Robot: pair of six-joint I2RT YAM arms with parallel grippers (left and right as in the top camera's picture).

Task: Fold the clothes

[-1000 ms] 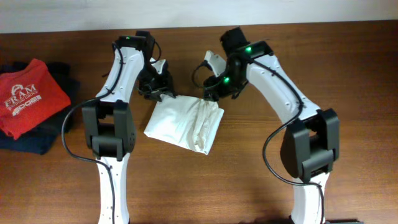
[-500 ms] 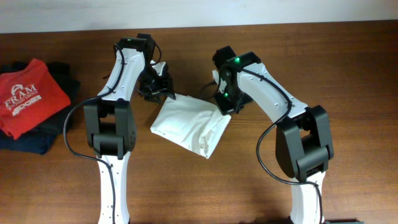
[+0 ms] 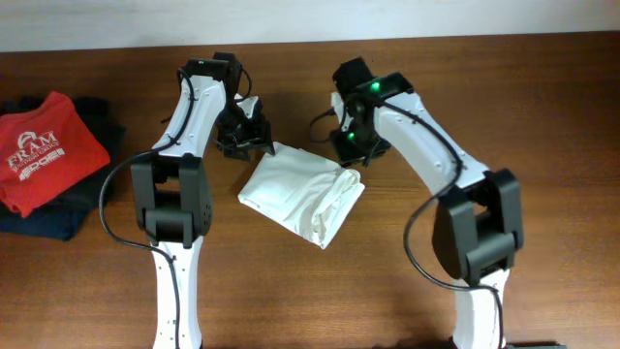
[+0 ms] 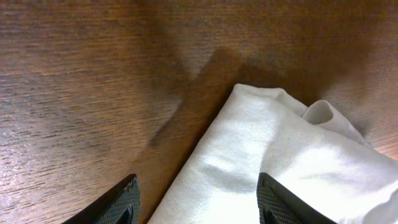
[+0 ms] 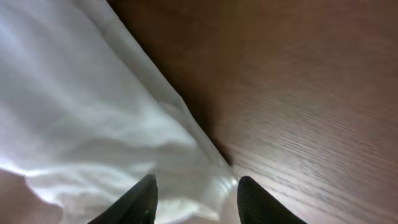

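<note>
The white T-shirt lies folded into a small tilted rectangle on the wooden table, plain side up, with bunched folds along its right side. My left gripper is open just above the shirt's upper left corner. In the left wrist view its jaws straddle the shirt's folded edge without closing on it. My right gripper is open above the shirt's upper right corner. In the right wrist view the shirt's hem lies below and between the spread jaws.
A red shirt with white FRAM lettering lies on a dark folded garment at the table's far left. The table's far edge runs along the top of the overhead view.
My right gripper dipped onto the shirt's right corner, then lifted back toward the far edge. The shirt's right side shifted slightly right. My left gripper barely moved.
</note>
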